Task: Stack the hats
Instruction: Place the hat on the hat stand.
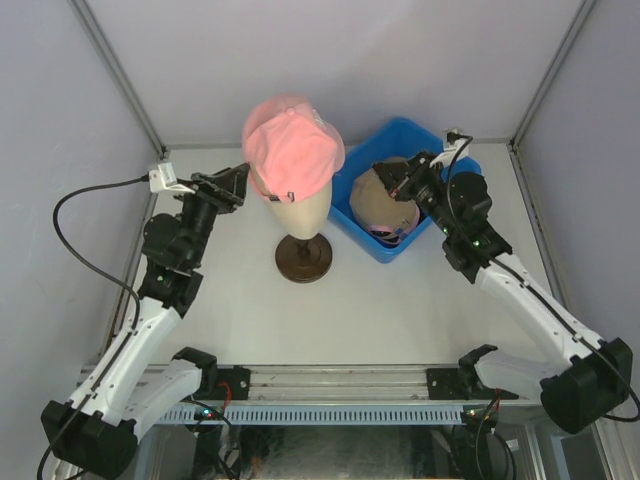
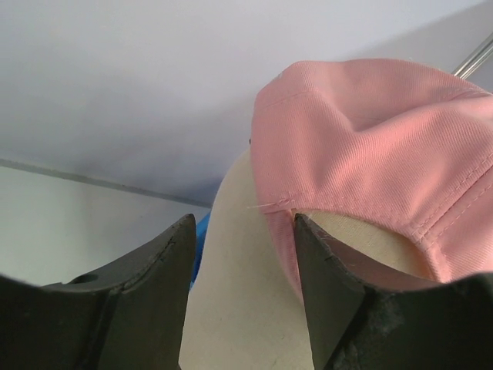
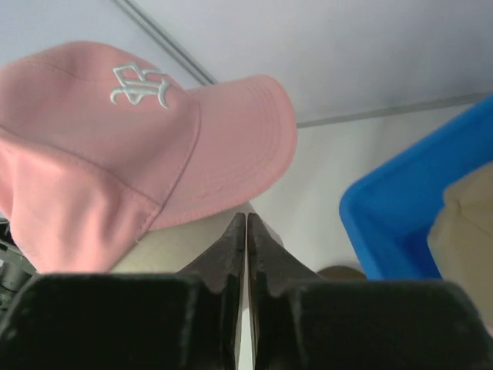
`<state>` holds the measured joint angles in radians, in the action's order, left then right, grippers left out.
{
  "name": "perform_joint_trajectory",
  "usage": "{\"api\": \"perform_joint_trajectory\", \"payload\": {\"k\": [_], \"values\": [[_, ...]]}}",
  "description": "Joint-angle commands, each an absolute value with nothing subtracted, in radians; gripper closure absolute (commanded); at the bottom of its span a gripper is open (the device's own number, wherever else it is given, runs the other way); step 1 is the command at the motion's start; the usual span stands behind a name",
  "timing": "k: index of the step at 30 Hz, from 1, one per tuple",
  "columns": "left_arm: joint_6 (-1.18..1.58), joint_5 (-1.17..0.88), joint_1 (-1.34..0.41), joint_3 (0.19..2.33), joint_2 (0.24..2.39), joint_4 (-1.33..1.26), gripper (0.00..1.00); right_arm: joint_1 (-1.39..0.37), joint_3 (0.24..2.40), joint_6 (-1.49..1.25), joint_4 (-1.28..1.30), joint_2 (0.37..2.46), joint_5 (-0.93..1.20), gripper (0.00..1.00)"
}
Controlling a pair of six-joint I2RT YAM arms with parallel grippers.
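Pink fabric baseball cap (image 1: 292, 140) is sitting on the beige egg-shaped mannequin head (image 1: 300, 212) at upper centre, left gripper (image 1: 242, 182) gaping empty beside its back edge, right gripper (image 1: 387, 178) pinching shut on nothing over the tan fabric cap (image 1: 385, 207) in the blue plastic bin (image 1: 384, 250), probably needing to open wide before grabbing the crown.

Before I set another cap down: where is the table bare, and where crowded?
Bare: the white tabletop between the round brown base and the near rail. Crowded: the back, with the pink fabric cap on the beige mannequin head, the blue plastic bin, the left end effector and the right end effector.
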<state>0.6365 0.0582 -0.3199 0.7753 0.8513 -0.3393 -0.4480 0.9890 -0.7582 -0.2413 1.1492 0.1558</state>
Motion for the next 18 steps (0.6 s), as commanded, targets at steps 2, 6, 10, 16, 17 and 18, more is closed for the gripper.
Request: {"api": "perform_joint_trajectory", "payload": {"k": [2, 6, 10, 16, 17, 18], "values": [[0.642, 0.081, -0.314, 0.754, 0.817, -0.344, 0.41, -0.498, 1.025, -0.619, -0.002, 1.086, -0.110, 0.80], [0.650, 0.085, -0.314, 0.748, 0.805, -0.342, 0.40, -0.521, 1.025, -0.574, 0.018, 1.055, -0.150, 0.36], [0.656, 0.086, -0.314, 0.748, 0.804, -0.342, 0.40, -0.532, 1.027, -0.544, 0.037, 1.032, -0.182, 0.24], [0.658, 0.083, -0.314, 0.750, 0.811, -0.342, 0.41, -0.532, 1.017, -0.590, 0.032, 1.027, -0.169, 1.00], [0.659, 0.082, -0.314, 0.750, 0.815, -0.342, 0.41, -0.524, 1.006, -0.620, 0.006, 1.030, -0.135, 1.00], [0.660, 0.080, -0.314, 0.751, 0.817, -0.342, 0.41, -0.507, 0.992, -0.656, -0.031, 1.036, -0.083, 0.91]]}}
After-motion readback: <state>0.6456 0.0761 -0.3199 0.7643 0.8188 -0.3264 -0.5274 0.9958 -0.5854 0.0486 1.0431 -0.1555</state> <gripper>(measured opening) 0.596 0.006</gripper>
